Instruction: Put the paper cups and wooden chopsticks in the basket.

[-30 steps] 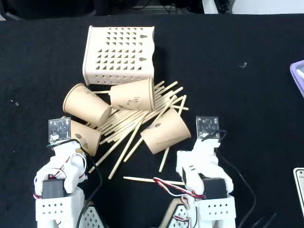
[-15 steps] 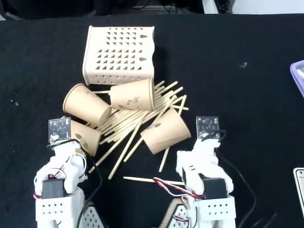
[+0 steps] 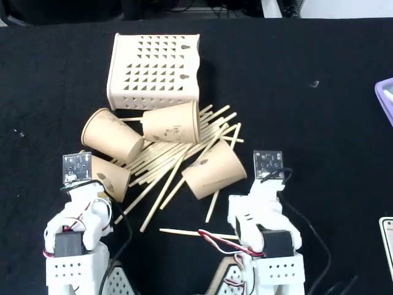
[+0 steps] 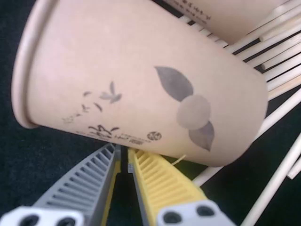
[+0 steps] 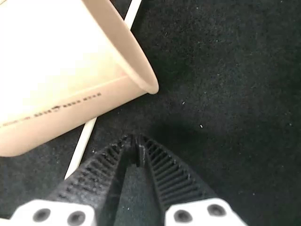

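Left jaws: mine are closed tip to tip on nothing, just short of the side of a fallen paper cup.
Right jaws: mine are pinched together, empty, over the bare worktop near another cup.
Paper cups: four, all on their sides around the sticks.
Wooden chopsticks: a fanned pile; a stray stick lies at 6 o'clock.
Basket: at 12 o'clock of the pile.
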Robot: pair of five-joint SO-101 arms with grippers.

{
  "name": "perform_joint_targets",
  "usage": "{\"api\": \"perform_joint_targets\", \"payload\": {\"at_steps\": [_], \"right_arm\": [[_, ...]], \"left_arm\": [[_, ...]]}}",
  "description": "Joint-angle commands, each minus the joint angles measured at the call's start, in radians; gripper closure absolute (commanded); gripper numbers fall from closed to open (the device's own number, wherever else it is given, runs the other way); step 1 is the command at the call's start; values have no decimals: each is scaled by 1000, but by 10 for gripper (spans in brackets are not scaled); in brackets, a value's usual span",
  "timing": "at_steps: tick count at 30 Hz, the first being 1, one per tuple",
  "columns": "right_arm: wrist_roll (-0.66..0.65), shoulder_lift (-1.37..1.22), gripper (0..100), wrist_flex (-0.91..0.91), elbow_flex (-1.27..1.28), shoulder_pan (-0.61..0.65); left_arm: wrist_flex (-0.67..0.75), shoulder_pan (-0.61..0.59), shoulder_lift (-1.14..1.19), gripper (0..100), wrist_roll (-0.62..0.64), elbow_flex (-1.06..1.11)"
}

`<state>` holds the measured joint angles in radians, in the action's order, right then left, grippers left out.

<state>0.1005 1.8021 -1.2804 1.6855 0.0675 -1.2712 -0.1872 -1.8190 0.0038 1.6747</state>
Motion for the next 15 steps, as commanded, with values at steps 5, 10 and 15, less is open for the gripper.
{"api": "perform_joint_targets", "payload": {"at_steps": [5,10,15], "right_arm": [[2,93,984,0,-1,-9],[0,93,983,126,-7,-17],[0,93,983,253,-157,-17]], "left_arm": [[-3,-4,-3,970,-5,24],[-2,-21,-5,970,-28,-8],[-2,-251,-5,970,-338,-251]]}}
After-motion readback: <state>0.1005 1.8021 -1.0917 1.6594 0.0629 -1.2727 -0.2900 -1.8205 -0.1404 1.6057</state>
